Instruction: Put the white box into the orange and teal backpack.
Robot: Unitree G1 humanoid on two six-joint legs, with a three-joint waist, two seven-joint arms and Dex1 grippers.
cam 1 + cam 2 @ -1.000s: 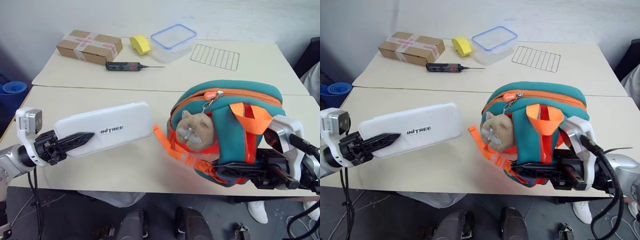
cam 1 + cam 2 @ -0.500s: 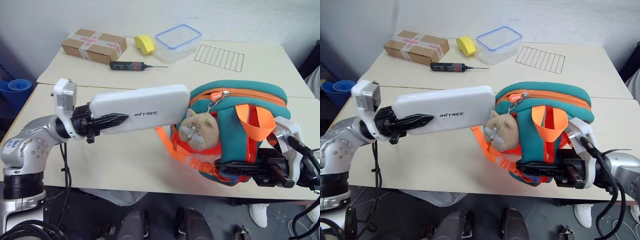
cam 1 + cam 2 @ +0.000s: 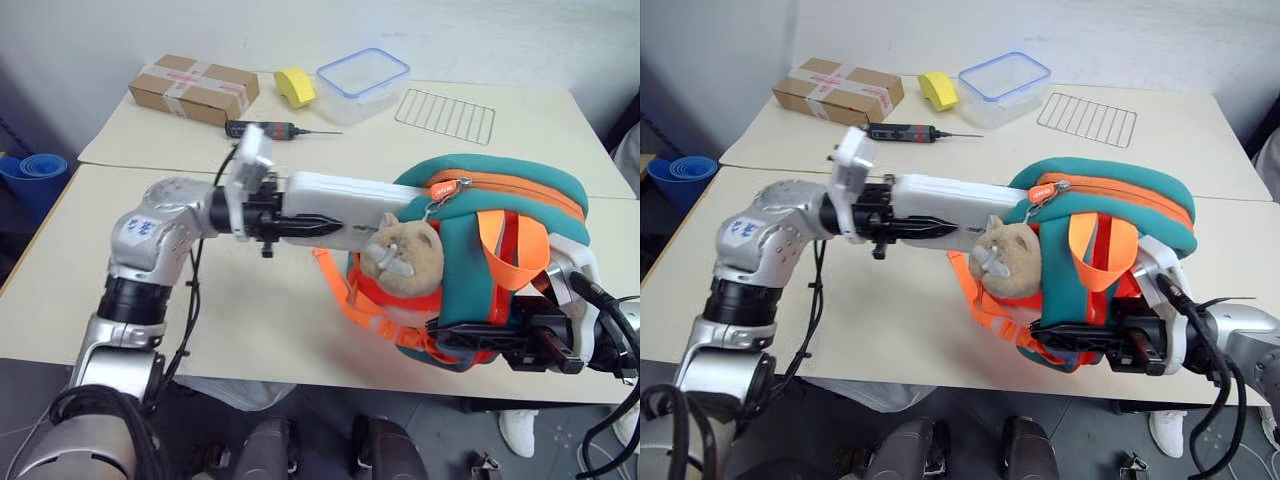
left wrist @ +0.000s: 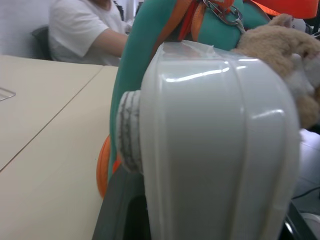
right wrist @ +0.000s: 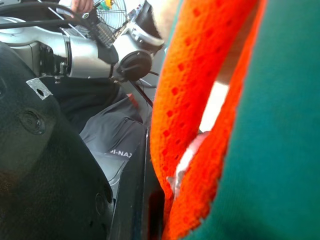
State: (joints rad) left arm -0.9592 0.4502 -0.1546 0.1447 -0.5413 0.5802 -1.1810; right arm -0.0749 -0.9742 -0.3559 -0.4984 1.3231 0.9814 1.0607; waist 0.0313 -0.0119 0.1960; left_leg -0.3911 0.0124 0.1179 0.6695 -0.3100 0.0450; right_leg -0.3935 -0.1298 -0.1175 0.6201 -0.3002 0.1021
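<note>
The left gripper (image 3: 292,224) is pinching the near end of the white box (image 3: 340,208), its black fingers pressed on the case's two broad faces, and it holds the box out level, off the table, with the far end pointing at the orange and teal backpack (image 3: 500,200). That far end sits tucked behind the tan plush toy (image 3: 401,256) hanging off the bag's front, already inside the bag's mouth just below the orange zip line. From the left wrist view the box looks pushed into the bag's side; I can't tell how far in it has gone.

The right gripper (image 3: 1090,340) is pressed together on the backpack's lower orange trim at the near right edge of the front table (image 3: 60,260), propping the bag up on its side.

So the step in hand looks like insertion: box carried, now going in through the mouth. The zip pull (image 3: 440,187) sits at the left end of the orange seam. The next move calls for letting go of the box, then pushing it the rest of the way in while the right side keeps the bag steady. The plush toy could snag the box's end.
</note>
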